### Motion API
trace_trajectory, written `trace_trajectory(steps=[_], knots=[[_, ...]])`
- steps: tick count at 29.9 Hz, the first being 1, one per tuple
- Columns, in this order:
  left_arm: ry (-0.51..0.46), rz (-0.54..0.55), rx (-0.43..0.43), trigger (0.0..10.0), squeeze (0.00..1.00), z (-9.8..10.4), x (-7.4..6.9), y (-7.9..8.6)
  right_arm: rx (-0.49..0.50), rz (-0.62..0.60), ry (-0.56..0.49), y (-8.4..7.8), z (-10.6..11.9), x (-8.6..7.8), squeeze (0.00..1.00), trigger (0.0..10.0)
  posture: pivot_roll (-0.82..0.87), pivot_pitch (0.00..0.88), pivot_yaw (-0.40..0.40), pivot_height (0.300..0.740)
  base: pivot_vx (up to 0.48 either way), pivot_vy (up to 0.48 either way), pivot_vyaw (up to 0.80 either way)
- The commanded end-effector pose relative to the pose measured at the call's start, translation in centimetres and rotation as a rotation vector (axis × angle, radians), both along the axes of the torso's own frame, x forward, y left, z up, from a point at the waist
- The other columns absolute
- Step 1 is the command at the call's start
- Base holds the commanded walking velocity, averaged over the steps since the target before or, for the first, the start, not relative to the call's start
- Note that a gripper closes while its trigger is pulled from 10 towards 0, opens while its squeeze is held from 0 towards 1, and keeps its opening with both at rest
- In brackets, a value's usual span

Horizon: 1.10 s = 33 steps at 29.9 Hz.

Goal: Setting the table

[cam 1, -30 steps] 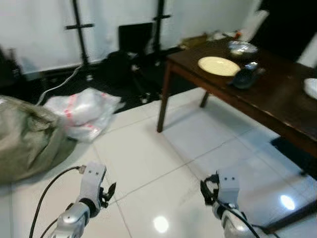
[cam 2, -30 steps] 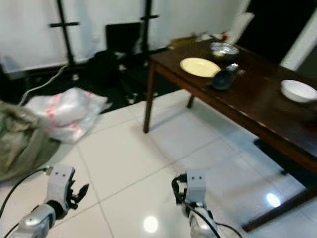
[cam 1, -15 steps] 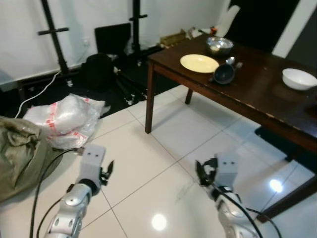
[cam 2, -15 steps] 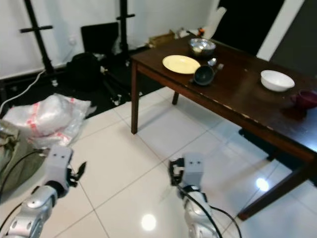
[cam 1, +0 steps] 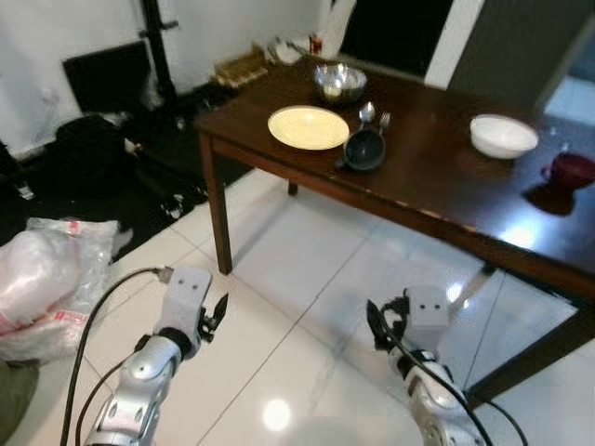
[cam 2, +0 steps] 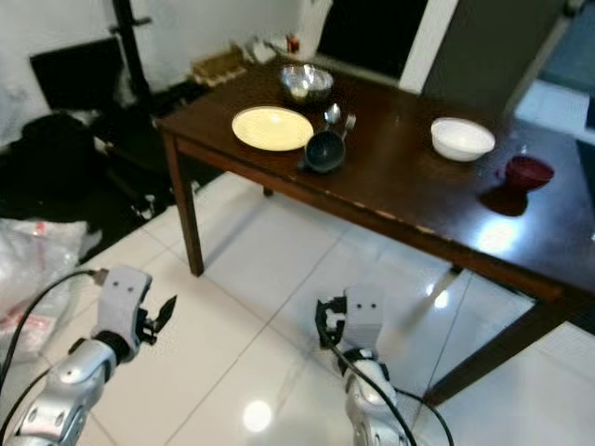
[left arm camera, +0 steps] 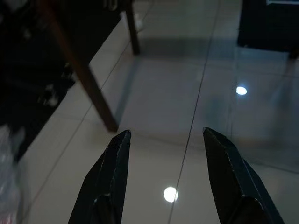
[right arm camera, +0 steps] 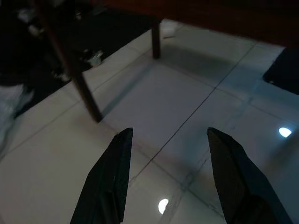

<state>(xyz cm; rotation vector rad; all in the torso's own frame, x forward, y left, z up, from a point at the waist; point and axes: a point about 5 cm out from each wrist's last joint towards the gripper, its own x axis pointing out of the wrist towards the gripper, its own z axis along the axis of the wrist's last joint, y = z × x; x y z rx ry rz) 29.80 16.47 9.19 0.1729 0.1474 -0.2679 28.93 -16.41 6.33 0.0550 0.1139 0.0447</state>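
**Robot short of the desk, both claws empty**

Tableware sits on a dark wooden desk [cam 1: 437, 200] that runs from the far left toward the near right, ahead of the robot and above its arms. At the left end lies a pale yellow plate [cam 1: 308, 126], with a steel bowl [cam 1: 338, 82] just behind it. A dark bowl [cam 1: 363, 149] rests beside the plate, with a spoon [cam 1: 366, 112] and fork [cam 1: 382, 121] just beyond it. Further right stand a white bowl [cam 1: 503, 136] and a dark red cup [cam 1: 570, 170].

The left claw [cam 1: 216, 314] and right claw [cam 1: 375, 325] hang low over the white floor tiles [cam 1: 307, 269], well short of the desk edge. Each wrist view shows its two black fingers spread apart with only floor between them, holding nothing. The right claw looks nearer to the dishes, which lie forward, to both its left and its right. No brand, label or writing can be read.
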Motion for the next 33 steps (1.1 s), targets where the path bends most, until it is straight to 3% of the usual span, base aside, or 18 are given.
trace_trajectory(steps=[1, 11, 16, 18, 20, 23, 24, 25, 30, 33], knots=[[0.013, -0.033, -0.005, 10.0, 0.13, -0.3, -0.3, -0.6, -0.004, -0.027, 0.026, -0.7, -0.6, -0.4, 0.00, 10.0, -0.01, 0.019, 0.066, 0.740, 0.480, 0.000, -0.75], [-0.022, -0.072, -0.036, 10.0, 0.12, 0.7, -0.3, -1.4, -0.010, -0.032, 0.030, -0.8, -0.7, -0.5, 0.00, 10.0, -0.01, 0.018, 0.065, 0.740, 0.469, 0.000, -0.75], [-0.124, -0.106, -0.104, 10.0, 0.12, 3.6, 0.1, -2.5, -0.036, -0.057, -0.025, -1.3, 0.6, -0.2, 0.00, 10.0, -0.02, 0.016, 0.064, 0.740, 0.464, 0.000, -0.76], [-0.209, -0.137, -0.154, 10.0, 0.12, 6.4, 0.4, -3.4, -0.050, -0.077, -0.090, -1.8, 2.3, 0.3, 0.00, 10.0, -0.02, 0.016, 0.067, 0.740, 0.465, 0.000, -0.75], [-0.231, -0.145, -0.163, 10.0, 0.12, 7.1, 0.5, -3.6, -0.054, -0.082, -0.109, -1.9, 2.9, 0.5, 0.00, 10.0, -0.02, 0.016, 0.067, 0.740, 0.465, 0.000, -0.75], [-0.335, -0.187, -0.215, 10.0, 0.12, 10.8, 0.6, -4.6, -0.073, -0.099, -0.230, -2.4, 6.3, 1.3, 0.00, 10.0, -0.03, 0.015, 0.071, 0.740, 0.464, 0.000, -0.75], [-0.335, -0.187, -0.215, 10.0, 0.12, 10.8, 0.6, -4.6, -0.073, -0.099, -0.230, -2.4, 6.3, 1.3, 0.00, 10.0, -0.03, 0.015, 0.071, 0.740, 0.461, 0.000, -0.76], [-0.394, -0.221, -0.244, 10.0, 0.12, 12.9, 0.6, -5.4, -0.084, -0.107, -0.315, -2.7, 8.9, 1.8, 0.00, 10.0, -0.03, 0.013, 0.070, 0.740, 0.465, 0.000, -0.77], [-0.434, -0.274, -0.277, 10.0, 0.11, 14.8, 0.7, -7.1, -0.085, -0.123, -0.394, -3.0, 11.7, 2.6, 0.00, 10.0, -0.03, 0.008, 0.070, 0.740, 0.463, 0.000, -0.78], [-0.432, -0.285, -0.281, 10.0, 0.12, 15.0, 0.6, -7.6, -0.076, -0.128, -0.396, -3.1, 12.0, 2.6, 0.00, 10.0, -0.03, 0.008, 0.070, 0.740, 0.462, 0.000, -0.57]])
